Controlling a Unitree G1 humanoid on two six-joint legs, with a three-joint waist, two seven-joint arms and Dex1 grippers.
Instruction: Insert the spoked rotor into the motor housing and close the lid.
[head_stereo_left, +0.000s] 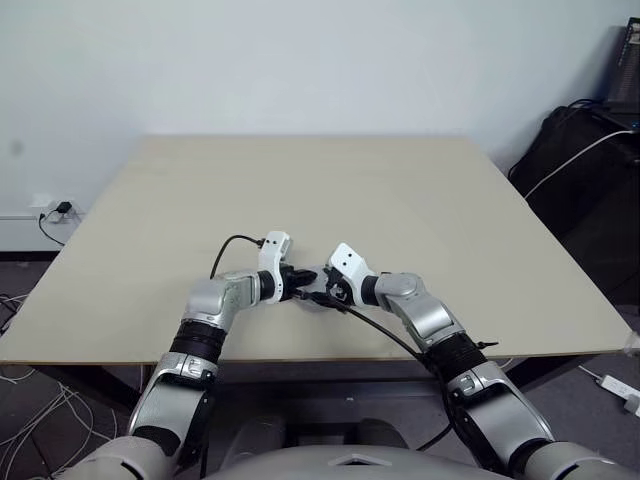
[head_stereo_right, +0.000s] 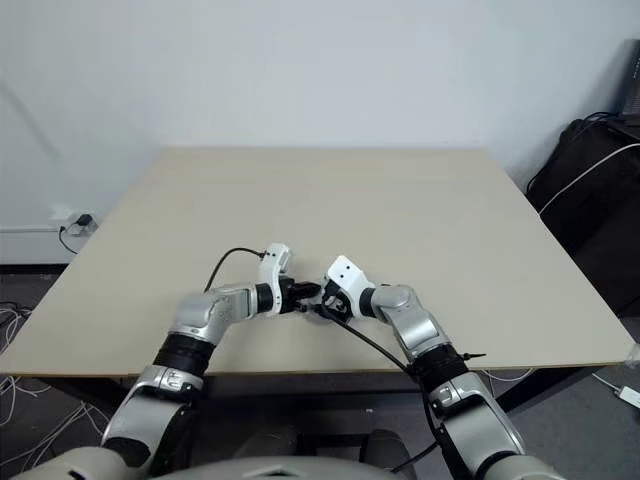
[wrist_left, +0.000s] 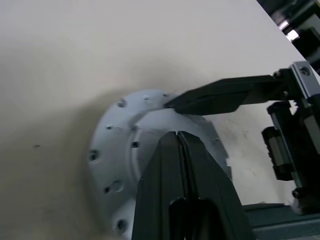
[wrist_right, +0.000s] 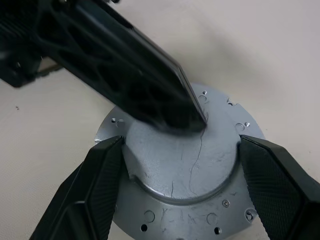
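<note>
While the right pincer clamps the lid, the closed left pincer pressing off-centre could tilt or jam it.

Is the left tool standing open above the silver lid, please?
No: in the left wrist view the left tool has its two black fingers pressed together, tips over the raised middle of the lid.
</note>
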